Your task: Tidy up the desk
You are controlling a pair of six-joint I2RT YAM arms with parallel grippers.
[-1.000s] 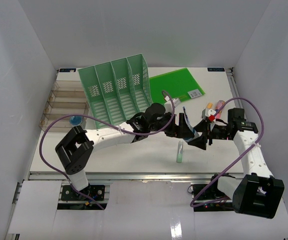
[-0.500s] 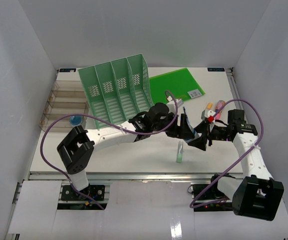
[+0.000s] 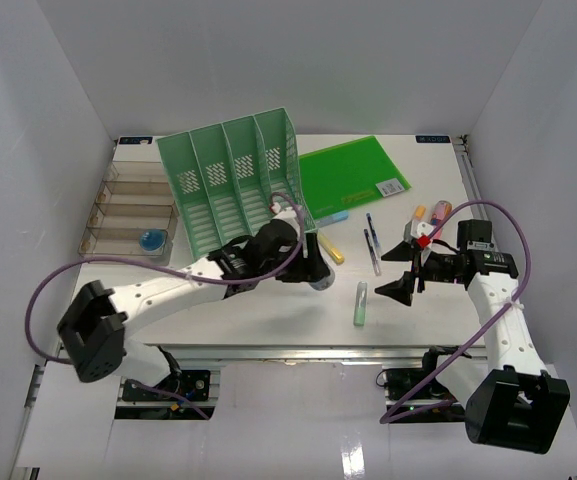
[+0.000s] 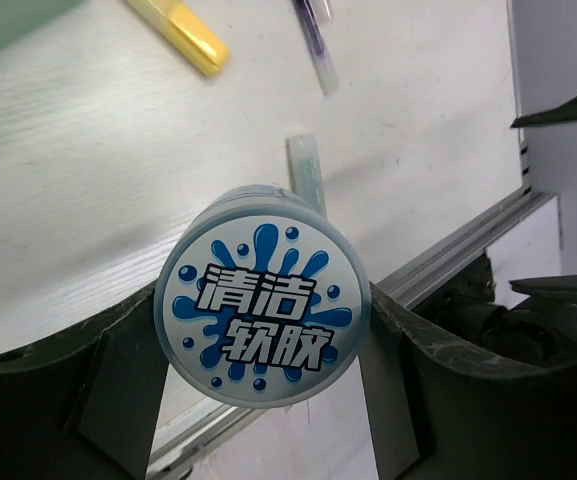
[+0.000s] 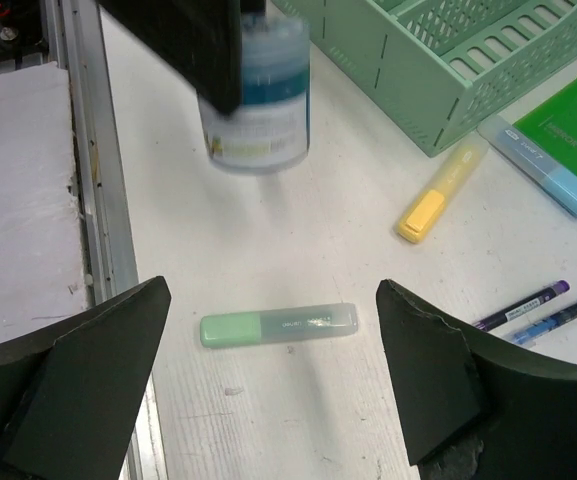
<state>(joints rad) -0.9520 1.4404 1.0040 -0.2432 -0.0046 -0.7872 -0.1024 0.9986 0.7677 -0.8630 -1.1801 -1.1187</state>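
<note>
The right gripper [image 3: 404, 268], fingers gaping wide above the white desk [image 3: 278, 315], sits nearer than the left gripper [image 3: 315, 274] — clamped on a round tub [image 4: 263, 322] — to the green highlighter [image 5: 278, 325], whose long axis runs finger to finger.

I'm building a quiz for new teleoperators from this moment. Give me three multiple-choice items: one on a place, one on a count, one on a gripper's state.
1. Where is the green highlighter?
A) in the file rack
B) in the clear tray
C) on the desk, ahead of the right gripper

2. How many pens lie near the green folder?
A) two
B) four
C) none

3. The left gripper is:
A) open and empty
B) shut on the cleaning-gel jar
C) shut on a pen

Answers: C, it lies on white tabletop before the open fingers; A, two lie side by side; B, both fingers press the jar's sides.
</note>
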